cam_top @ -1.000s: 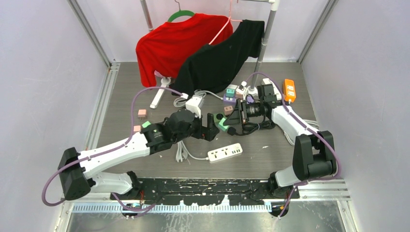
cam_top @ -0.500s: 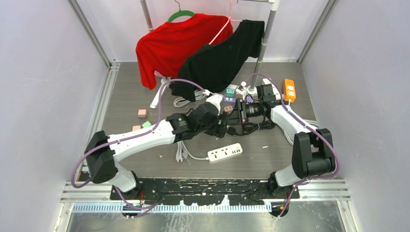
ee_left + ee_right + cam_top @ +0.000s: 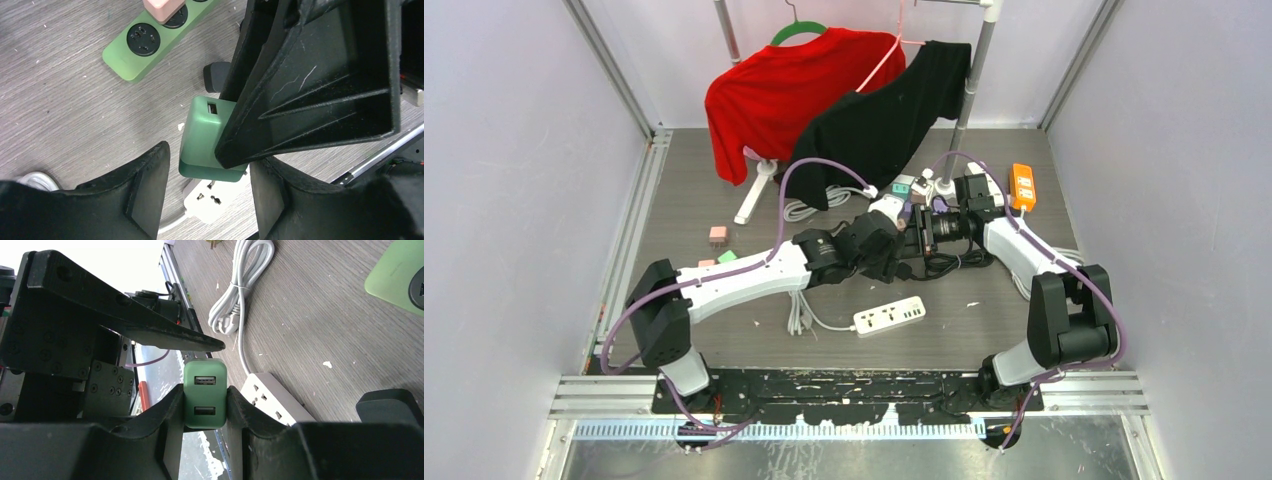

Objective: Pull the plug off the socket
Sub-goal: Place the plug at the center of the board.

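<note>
At frame centre, the right gripper [image 3: 205, 399] clamps the green USB charger [image 3: 205, 377]; the half-open left gripper [image 3: 209, 167] straddles it.

i count one red shirt [image 3: 764, 100], one black shirt [image 3: 874, 125], three white strips [image 3: 890, 315], one green strip [image 3: 164, 36], one orange strip [image 3: 1022, 186] and at least two green plugs [image 3: 205, 395].

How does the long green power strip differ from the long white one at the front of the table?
The green power strip has round black sockets; the white power strip has small slots in a white face. The green one carries a pink plug; the white one carries none. Both lie flat on the grey wood-grain table.
</note>
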`<state>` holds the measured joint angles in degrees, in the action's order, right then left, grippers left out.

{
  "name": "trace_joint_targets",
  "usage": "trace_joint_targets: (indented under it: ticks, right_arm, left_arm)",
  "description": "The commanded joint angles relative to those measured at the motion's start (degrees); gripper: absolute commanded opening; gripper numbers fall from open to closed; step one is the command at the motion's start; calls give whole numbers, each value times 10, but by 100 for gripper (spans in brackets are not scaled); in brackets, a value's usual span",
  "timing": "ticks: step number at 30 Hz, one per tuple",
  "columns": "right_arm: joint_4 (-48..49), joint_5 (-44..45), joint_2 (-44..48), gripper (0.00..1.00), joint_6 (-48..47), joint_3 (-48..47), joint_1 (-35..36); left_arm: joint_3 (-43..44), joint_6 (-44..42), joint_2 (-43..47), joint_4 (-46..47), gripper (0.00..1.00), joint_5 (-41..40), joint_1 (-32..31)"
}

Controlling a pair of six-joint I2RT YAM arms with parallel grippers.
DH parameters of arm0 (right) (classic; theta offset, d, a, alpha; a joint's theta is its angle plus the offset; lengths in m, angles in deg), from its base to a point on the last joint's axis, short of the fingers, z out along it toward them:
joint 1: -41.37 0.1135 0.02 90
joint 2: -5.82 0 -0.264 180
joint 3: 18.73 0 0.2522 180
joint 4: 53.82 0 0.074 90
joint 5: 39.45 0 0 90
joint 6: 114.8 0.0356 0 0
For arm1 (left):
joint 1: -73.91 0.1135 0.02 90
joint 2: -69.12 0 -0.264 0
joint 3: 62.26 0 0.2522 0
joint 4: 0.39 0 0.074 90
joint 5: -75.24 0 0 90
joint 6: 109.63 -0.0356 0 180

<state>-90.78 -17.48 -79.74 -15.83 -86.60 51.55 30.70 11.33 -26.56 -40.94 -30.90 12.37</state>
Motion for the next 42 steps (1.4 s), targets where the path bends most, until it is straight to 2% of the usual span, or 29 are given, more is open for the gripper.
trace_joint_targets:
  ticks: [1, 6, 9, 15, 18, 21, 24, 27, 31, 36, 42]
  right_arm:
    - [15, -22, 1, 1, 4, -7, 4]
    - [14, -24, -1, 3, 5, -7, 6]
    - [13, -27, -2, 4, 5, -7, 7]
    - [12, -29, -3, 5, 4, -7, 8]
    - [11, -29, -3, 9, 2, -8, 8]
    - [1, -29, -1, 22, -12, -10, 8]
    - [-27, -26, 2, 45, -50, -18, 8]
    - [-59, -15, 8, 59, -97, -28, 8]
    - [-85, -4, 10, 67, -131, -34, 7]
    - [-101, 2, 11, 69, -154, -38, 7]
    - [-104, 6, 11, 69, -158, -39, 5]
  left_arm:
    - [24, -9, -4, 0, 59, -22, -3]
    - [25, -10, -10, 1, 61, -21, -2]
    - [25, -11, -9, 2, 58, -24, -3]
    - [23, -12, -10, 7, 40, -27, -2]
    - [21, -14, -9, 8, 22, -24, -3]
    - [14, -16, -4, 11, 6, -23, -2]
    - [-5, -16, 9, 16, 0, -26, -3]
    - [-43, -9, 33, 23, 0, -40, -3]
    - [-110, 8, 77, 40, 0, -67, -2]
    - [-193, 29, 141, 38, 0, -104, 5]
    - [-230, 110, 189, -94, 0, -233, 37]
